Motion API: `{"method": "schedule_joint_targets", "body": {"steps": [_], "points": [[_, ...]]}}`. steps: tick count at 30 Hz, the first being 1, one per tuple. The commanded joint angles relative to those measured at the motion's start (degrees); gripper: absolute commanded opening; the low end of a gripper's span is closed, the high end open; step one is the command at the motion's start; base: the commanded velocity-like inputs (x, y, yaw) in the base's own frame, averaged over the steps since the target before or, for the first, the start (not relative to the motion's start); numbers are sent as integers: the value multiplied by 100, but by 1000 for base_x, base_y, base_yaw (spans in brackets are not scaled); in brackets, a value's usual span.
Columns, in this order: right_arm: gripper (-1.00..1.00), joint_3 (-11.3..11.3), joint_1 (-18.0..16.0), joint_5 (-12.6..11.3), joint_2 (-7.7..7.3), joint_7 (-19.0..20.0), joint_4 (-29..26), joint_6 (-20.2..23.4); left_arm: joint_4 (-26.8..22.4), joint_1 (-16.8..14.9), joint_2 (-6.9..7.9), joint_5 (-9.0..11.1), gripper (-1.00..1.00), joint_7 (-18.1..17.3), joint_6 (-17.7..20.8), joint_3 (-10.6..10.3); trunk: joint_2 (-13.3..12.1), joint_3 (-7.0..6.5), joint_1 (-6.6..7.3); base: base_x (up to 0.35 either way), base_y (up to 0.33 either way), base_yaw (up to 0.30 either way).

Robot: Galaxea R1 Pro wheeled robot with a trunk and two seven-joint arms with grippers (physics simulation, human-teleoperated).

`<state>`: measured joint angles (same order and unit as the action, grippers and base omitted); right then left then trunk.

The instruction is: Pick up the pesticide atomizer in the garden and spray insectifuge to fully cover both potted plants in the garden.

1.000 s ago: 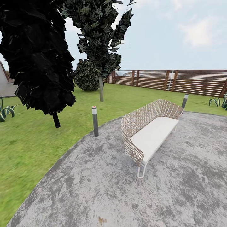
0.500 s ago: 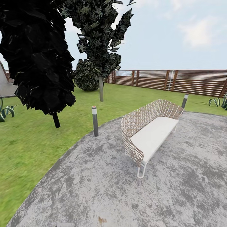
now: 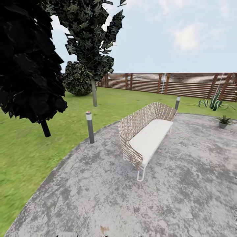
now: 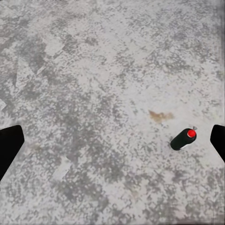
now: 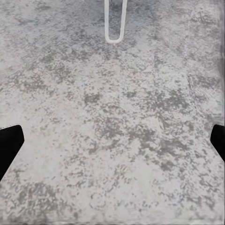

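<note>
Take the white-cushioned wicker bench with thin white metal legs [image 3: 147, 140] as your landmark on the round grey speckled stone patio [image 3: 184, 197]. Left of the bench, at the patio's edge, stands a short dark grey bollard lamp with a pale top [image 3: 89, 127], and beyond it the green lawn [image 3: 26, 154] and the dark-leaved trees [image 3: 26, 59]. Behind the bench runs the brown horizontal-slat wooden fence [image 3: 184, 84]. Right of the bench, well apart from it near the patio's far rim, sits one small potted plant, a low green rosette in a round grey pot [image 3: 224, 121]; the striped spiky agave [image 3: 213, 100] by the fence is not your target.

In the left wrist view, the small dark bottle with a red cap, the pesticide atomizer [image 4: 183, 138], stands upright on the stone just beside a brownish stain [image 4: 161, 116]. The left gripper [image 4: 112, 143] is spread wide and holds nothing; the bottle stands close to one fingertip [image 4: 218, 140]. The right gripper [image 5: 112, 143] is equally wide and empty, with a bench leg [image 5: 115, 23] ahead of it.

You can expect the bottle to be light, stiff and smooth, so it may tip or skid when nudged. Close across the middle of its body, not the cap
</note>
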<state>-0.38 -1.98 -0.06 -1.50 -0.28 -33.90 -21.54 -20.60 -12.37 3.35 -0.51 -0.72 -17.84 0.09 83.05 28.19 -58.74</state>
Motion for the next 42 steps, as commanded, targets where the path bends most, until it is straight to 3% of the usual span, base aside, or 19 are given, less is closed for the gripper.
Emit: {"method": "schedule_joint_targets", "body": {"steps": [1, 11, 19, 22, 42], "points": [[100, -4, -4, -1, 1, -3, 32, -17, 3, -2, 0, -7, 100, -7, -18, 1, 3, 6, 2, -119, 286, -268], [100, -6, -4, -3, 1, 1, 136, -14, 3, -2, -1, -10, 100, -16, -14, 0, 3, 44, 2, -109, 275, -256], [100, -9, -4, -6, 1, 1, 138, -9, -4, -2, -6, -25, 100, -11, -18, -8, 3, 101, 2, -15, 44, -199], [100, -14, -4, -11, 1, 1, 138, -9, -5, -2, -10, -185, 100, -4, -15, -28, 3, 123, 2, -1, 2, -193], [100, -22, -4, -12, 1, 1, 129, -14, -6, -11, 15, -242, 100, 47, 19, 56, 805, 631, -438, 0, 0, -153]]}}
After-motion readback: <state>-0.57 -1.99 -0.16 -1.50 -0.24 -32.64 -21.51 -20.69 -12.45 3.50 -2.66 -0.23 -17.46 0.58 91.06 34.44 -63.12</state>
